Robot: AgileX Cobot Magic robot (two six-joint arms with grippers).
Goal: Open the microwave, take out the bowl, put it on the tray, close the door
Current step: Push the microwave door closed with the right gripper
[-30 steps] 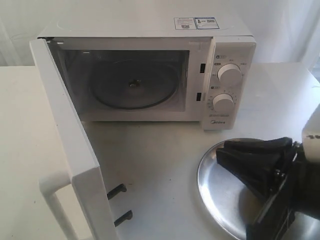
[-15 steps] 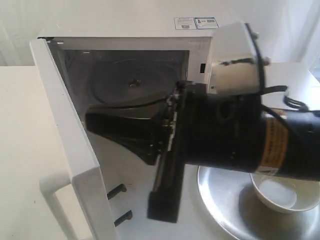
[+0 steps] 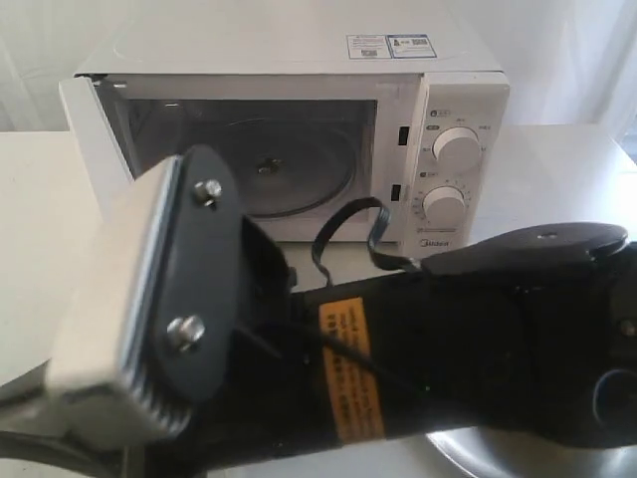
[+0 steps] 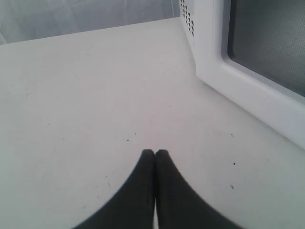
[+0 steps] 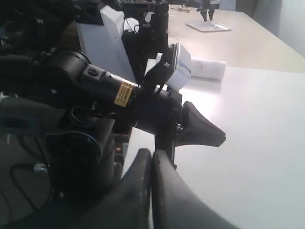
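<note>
Door (image 3: 97, 139), white panel w/ dark window, of boxy white Midea microwave (image 3: 299, 70) stands swung wide open; cavity shows only round turntable (image 3: 264, 169). Small cream-white ceramic bowl not visible: black right arm (image 3: 448, 349) blocks most of foreground, and only a sliver of shiny silver round metal tray (image 3: 468, 456) shows under it. Left hand (image 4: 155, 155) tips pressed together, empty, near door's outer face over white table (image 4: 95, 95). Right hand (image 5: 151, 157) also pinched together, empty. Prob next: shut door. It looks rigid, light, hinged, so push flat outer panel near handle side, no grip needed; go gentle so microwave doesn't slide
</note>
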